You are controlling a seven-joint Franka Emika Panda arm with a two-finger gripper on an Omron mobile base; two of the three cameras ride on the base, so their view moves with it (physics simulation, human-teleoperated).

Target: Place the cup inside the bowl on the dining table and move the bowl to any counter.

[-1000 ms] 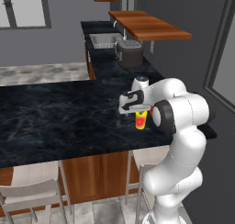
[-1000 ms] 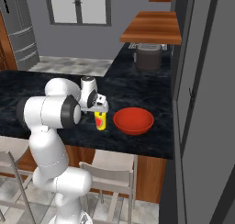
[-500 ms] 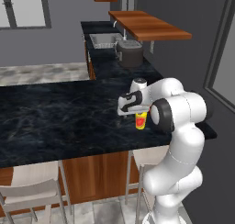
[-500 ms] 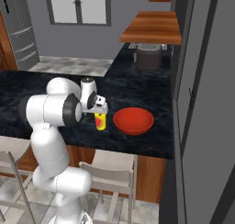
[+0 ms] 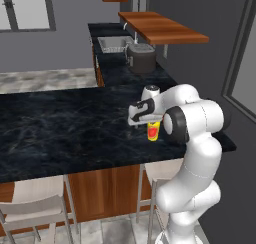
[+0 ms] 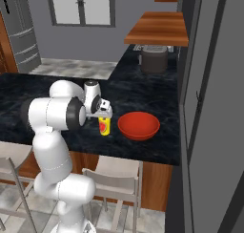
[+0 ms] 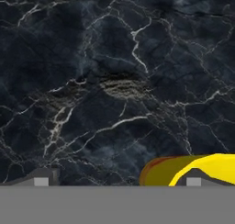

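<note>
The gripper (image 6: 105,118) hovers with fingers spread, ungrasping, over the small yellow cup (image 6: 104,126) on the black marble-veined dining table (image 5: 60,133); the right base view shows the wide red bowl (image 6: 138,125) nearby.

The black marble dining table (image 6: 28,86) carries 1 cup (image 6: 104,126) beside 1 bowl (image 6: 138,125).

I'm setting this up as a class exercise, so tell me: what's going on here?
A white robot arm has its open hand lowered over a small yellow cup on the dark dining table. The cup stands upright and is not gripped yet. A wide red bowl sits beside it, empty and apart from it. Nothing has gone into the bowl so far.
</note>
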